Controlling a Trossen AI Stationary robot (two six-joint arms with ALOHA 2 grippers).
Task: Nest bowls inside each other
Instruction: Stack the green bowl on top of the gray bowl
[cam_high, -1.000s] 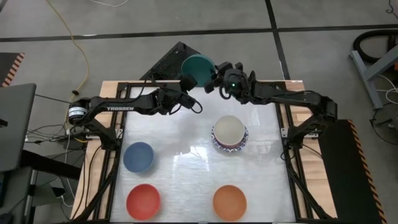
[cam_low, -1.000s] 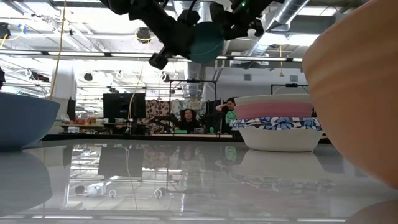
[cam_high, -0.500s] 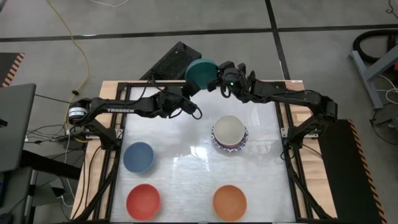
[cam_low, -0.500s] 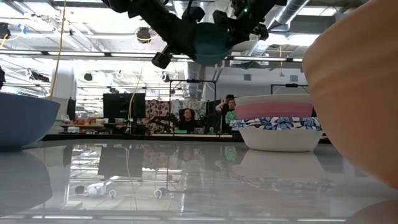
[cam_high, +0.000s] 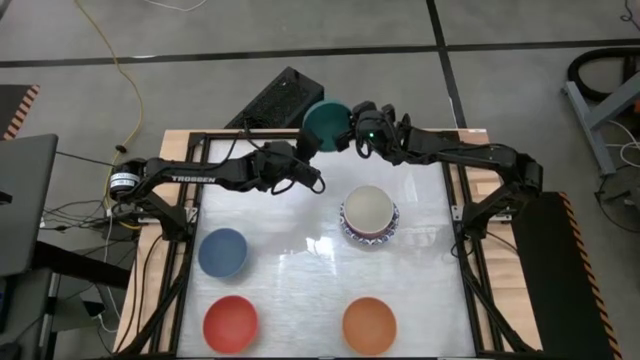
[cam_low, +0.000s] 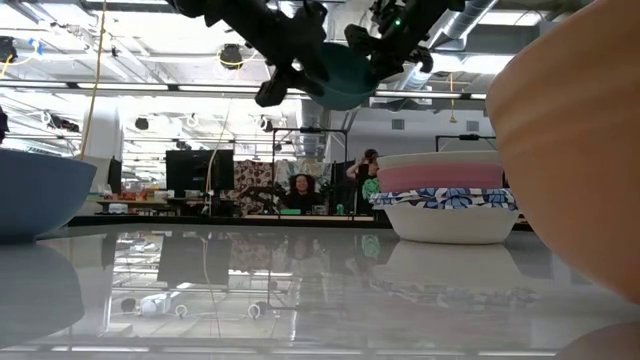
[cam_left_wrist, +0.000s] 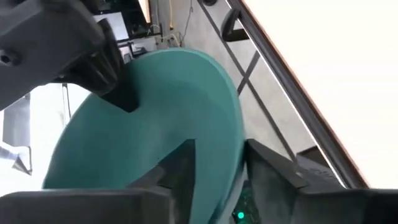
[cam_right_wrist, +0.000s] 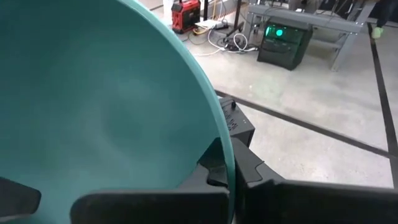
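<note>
A green bowl (cam_high: 325, 123) hangs high over the table's far edge, opening up and a little tilted. My right gripper (cam_high: 348, 131) is shut on it from the right. My left gripper (cam_left_wrist: 217, 177) is open, with one finger inside the bowl's rim and one outside; I see no contact. A stack (cam_high: 369, 216) right of centre holds a cream bowl inside a pink one inside a blue-and-white patterned one, standing on its base. Blue (cam_high: 222, 252), red (cam_high: 230, 323) and orange (cam_high: 369, 325) bowls stand singly nearer the front. My right gripper pinches the green bowl's rim (cam_right_wrist: 225, 163), one finger inside the bowl and one outside against its wall. The fingers come nearly level, slanting a little down, from the table's right. The bowl is lifted clear of everything, opening up and slightly tilted.
The table frame's far rail (cam_high: 250, 133) runs under the held bowl. A dark flat object (cam_high: 272, 100) lies on the floor beyond it. Bare tabletop (cam_high: 290, 220) lies between the stack and the blue bowl.
My right gripper has closed in on the green bowl and taken hold of its rim. The bowl has tipped from standing on edge to nearly level, opening up, and drifted slightly toward the right. My left gripper has rolled and opened, its fingers still astride the bowl's rim.
</note>
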